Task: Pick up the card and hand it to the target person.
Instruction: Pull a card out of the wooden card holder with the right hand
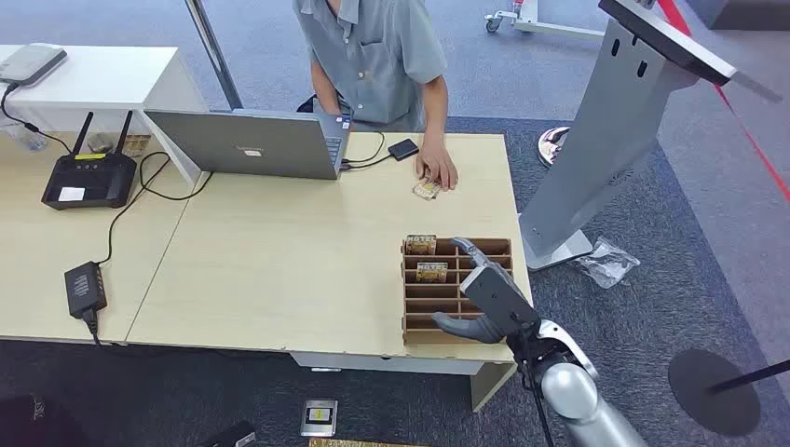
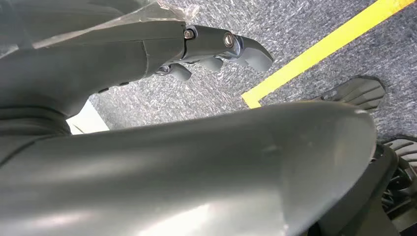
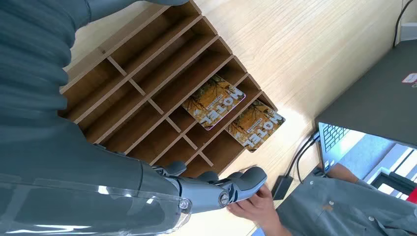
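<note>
— Right hand [image 1: 486, 296]?
— Hovering over the wooden slotted card rack [image 1: 415, 321] at the worktop's [image 1: 279, 251] right edge, fingers [image 1: 466, 247] released, holding nothing.
— Cards?
— Two glossy hotel cards [image 3: 214, 102] lie in the rack's far slots; a person's hand [image 1: 438, 169] covers another.

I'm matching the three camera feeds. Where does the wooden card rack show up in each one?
Head view: the wooden card rack sits at the table's near right corner, partly under the right hand.
Left wrist view: not in it; carpet and a yellow line.
Right wrist view: it runs diagonally across the middle.
Shared landmark: the two HOTEL cards in its slots.
</note>
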Action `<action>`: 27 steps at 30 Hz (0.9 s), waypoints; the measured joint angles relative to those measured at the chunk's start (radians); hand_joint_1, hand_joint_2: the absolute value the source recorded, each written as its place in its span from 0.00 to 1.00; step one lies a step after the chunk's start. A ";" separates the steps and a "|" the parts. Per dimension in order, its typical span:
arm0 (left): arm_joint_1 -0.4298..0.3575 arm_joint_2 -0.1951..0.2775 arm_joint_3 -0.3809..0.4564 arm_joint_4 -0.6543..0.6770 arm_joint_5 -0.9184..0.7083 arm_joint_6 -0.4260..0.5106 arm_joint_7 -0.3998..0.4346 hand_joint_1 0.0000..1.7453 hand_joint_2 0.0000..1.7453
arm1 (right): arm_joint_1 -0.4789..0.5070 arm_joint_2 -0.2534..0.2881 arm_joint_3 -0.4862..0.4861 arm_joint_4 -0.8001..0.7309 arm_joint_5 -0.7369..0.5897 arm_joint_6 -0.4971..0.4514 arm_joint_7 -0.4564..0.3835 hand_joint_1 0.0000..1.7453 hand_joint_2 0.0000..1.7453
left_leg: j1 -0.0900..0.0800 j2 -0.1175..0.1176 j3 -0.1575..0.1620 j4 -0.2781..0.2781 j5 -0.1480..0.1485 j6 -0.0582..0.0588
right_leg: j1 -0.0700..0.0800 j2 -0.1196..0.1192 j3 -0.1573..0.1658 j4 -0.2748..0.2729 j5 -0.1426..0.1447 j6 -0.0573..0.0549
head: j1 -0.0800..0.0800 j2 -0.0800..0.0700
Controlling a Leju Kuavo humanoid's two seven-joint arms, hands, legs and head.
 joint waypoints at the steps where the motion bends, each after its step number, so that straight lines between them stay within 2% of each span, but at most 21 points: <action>1: 0.000 0.000 0.000 0.000 0.000 0.000 0.000 0.00 0.00 | 0.000 0.000 0.000 0.000 0.000 0.000 0.000 0.78 1.00 | 0.000 0.000 0.000 0.000 0.000 0.000 | 0.000 0.000 0.000 0.000 0.000 0.000 | 0.000 0.000; 27: 0.001 -0.001 0.000 0.000 0.003 0.000 0.000 0.00 0.00 | -0.006 0.009 0.011 0.007 0.012 0.001 0.000 0.74 1.00 | 0.000 0.000 0.000 0.000 0.000 0.000 | 0.000 0.000 0.000 0.000 0.000 0.000 | 0.000 0.000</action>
